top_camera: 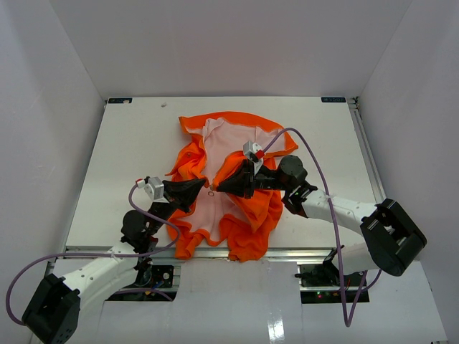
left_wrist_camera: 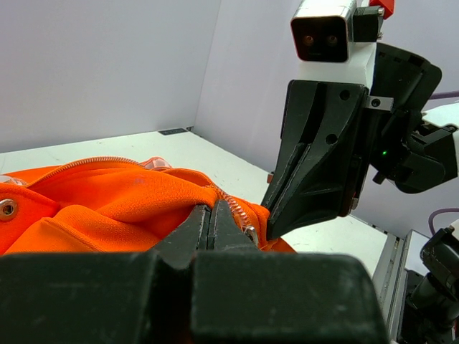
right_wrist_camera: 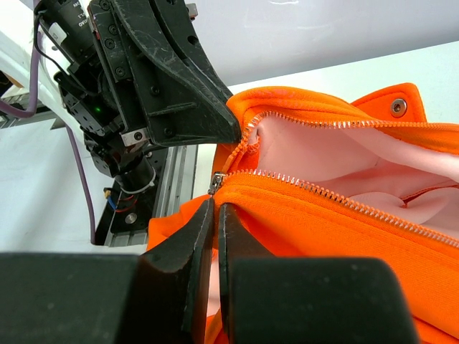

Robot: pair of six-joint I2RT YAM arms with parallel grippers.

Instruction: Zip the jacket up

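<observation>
The orange jacket (top_camera: 251,208) lies open on the white table, its pale pink lining (top_camera: 222,143) showing. My left gripper (top_camera: 203,190) and right gripper (top_camera: 220,188) meet tip to tip at the lower front of the zipper. In the left wrist view the left gripper (left_wrist_camera: 213,208) is shut on the orange zipper edge (left_wrist_camera: 107,193), and the metal slider (left_wrist_camera: 251,233) sits just beyond its tips. In the right wrist view the right gripper (right_wrist_camera: 215,204) is shut on the other zipper edge (right_wrist_camera: 344,222), just below the slider (right_wrist_camera: 217,183). The zipper teeth part above the slider.
The white table (top_camera: 122,158) is enclosed by white walls on three sides. A metal rail (top_camera: 301,252) runs along the near edge by the arm bases. Each arm's purple cable (top_camera: 323,172) loops over the table. A metal snap (right_wrist_camera: 396,107) sits on a flap on the jacket's front.
</observation>
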